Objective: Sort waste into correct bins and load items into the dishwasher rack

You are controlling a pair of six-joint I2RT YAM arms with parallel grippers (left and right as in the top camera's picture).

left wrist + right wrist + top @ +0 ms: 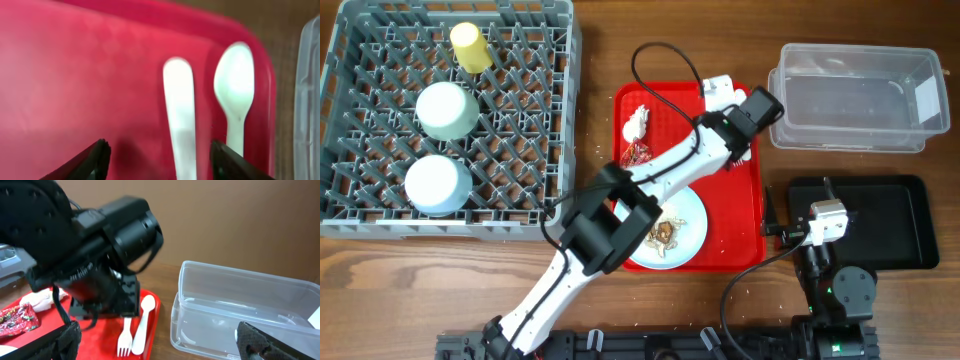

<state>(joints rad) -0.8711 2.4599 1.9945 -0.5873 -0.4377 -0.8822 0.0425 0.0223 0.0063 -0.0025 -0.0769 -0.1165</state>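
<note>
My left gripper (pixel 160 150) hangs low over the far right corner of the red serving tray (pixel 75 75). It is open, and the white fork's handle (pixel 179 120) lies between its fingers without touching either. The white spoon (pixel 235 90) lies just right of the fork (pixel 125 337). In the overhead view the left wrist (pixel 735 115) covers both. My right gripper (pixel 160 347) is open and empty over the left end of the black tray (pixel 880 225). The clear tub (pixel 860 95) stands behind it. The napkin (pixel 638 122), red wrapper (pixel 640 153) and the plate (pixel 692 215) with food scraps (pixel 665 233) sit on the red tray.
The grey dishwasher rack (pixel 550 120) fills the left side and holds the yellow cup (pixel 470 45), the mint-green bowl (pixel 447 110) and the light blue bowl (pixel 438 184). My left arm (pixel 620 215) crosses the plate diagonally. Crumbs lie on the table near the front edge.
</note>
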